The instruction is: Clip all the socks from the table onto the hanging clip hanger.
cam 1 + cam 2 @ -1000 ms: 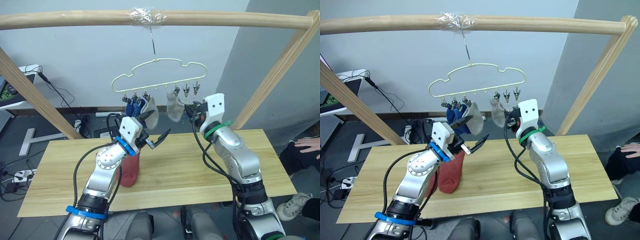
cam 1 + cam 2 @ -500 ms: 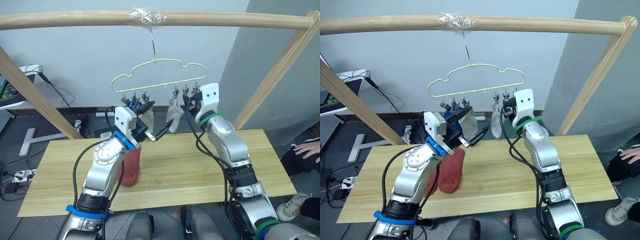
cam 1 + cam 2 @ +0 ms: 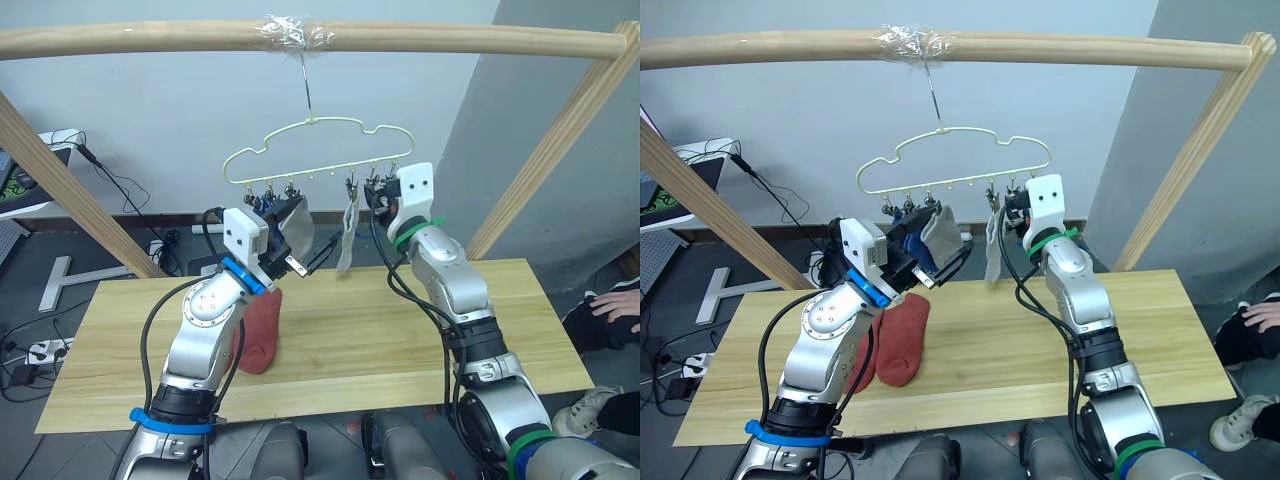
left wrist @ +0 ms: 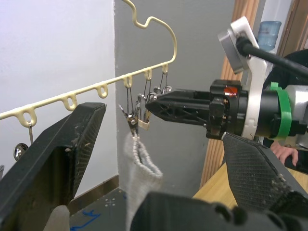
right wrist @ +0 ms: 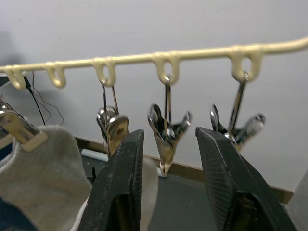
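Pale grey wall behind; round wooden pole frame (image 3: 300,38) across the top, with a thin pale-yellow wire clip hanger (image 3: 318,150) hooked to its middle under a wad of clear tape. Below, a long table of light yellow wood planks (image 3: 420,330).

On the hanger's clips toward the robot's left: a blue knit sock (image 3: 902,222) and a light grey knit sock (image 3: 296,222), bunched together. Further along, a second light grey sock (image 3: 346,238) hanging from its own small silver metal clip (image 4: 133,120). Empty metal clip (image 5: 166,132) beside that one, dangling from its loop.

Near the table's left half, about midway front to back: two rust-red ankle socks (image 3: 902,340), lying flat, partly overlapped.

Left gripper (image 3: 298,240) raised level with the hung socks, black fingers spread wide, grasping nothing. Right gripper (image 5: 166,192) lifted to the clip row, fingers parted, the empty clip right in front of the gap, not touched.

At the far right edge, a person's hand (image 3: 612,303) resting on a dark-clothed knee.
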`<state>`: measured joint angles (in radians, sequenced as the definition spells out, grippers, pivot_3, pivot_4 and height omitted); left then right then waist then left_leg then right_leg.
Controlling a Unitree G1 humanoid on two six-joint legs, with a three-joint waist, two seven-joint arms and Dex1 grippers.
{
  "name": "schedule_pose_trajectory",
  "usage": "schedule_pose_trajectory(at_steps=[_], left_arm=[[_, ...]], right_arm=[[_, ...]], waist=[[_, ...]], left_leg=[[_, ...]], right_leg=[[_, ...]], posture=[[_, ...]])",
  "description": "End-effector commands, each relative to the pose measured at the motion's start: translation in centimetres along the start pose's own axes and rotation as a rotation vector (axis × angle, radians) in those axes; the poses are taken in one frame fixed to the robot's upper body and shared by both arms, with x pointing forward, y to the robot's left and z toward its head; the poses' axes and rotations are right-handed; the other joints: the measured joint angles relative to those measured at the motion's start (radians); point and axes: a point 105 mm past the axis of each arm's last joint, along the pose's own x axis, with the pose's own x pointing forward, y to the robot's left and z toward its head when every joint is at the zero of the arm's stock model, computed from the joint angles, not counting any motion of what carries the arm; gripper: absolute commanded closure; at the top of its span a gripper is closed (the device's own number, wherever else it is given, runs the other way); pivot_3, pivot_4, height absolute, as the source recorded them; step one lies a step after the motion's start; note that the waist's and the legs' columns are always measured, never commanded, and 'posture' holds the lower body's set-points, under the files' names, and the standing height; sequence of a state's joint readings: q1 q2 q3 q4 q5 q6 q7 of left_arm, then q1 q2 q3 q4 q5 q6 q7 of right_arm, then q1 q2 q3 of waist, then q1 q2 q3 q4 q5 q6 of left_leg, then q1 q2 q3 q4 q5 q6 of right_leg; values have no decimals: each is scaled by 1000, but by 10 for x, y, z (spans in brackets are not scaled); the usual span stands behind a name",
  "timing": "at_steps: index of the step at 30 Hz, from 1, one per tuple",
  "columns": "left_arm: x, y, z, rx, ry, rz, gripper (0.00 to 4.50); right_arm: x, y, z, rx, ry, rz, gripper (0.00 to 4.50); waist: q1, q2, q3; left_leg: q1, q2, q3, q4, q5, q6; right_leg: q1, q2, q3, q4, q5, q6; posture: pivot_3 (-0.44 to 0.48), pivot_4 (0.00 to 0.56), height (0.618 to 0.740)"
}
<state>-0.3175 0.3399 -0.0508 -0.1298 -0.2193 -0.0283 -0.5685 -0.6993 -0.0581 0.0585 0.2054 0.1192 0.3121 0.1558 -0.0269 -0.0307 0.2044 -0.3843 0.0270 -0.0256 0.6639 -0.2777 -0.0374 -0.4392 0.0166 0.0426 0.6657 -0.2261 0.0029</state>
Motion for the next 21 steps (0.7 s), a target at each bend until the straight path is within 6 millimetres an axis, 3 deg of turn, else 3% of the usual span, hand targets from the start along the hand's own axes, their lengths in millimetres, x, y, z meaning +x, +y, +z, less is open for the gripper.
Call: schedule_pose_trajectory(at_steps=[1,21], left_arm=[[1,4,17,42,-52,13,0],[5,7,23,59,-66,29,0]], right_arm=[[3,-1,13,0,-50,-4,2737],[17,12,21,15,-70,37,2737]], waist=[[1,0,0],[1,0,0]], left_leg=[[0,0,0,0,0,0],[0,0,0,0,0,0]], right_leg=[[0,0,0,0,0,0],[0,0,0,0,0,-1]], posture=[[64,167,740],[79,183,740]])
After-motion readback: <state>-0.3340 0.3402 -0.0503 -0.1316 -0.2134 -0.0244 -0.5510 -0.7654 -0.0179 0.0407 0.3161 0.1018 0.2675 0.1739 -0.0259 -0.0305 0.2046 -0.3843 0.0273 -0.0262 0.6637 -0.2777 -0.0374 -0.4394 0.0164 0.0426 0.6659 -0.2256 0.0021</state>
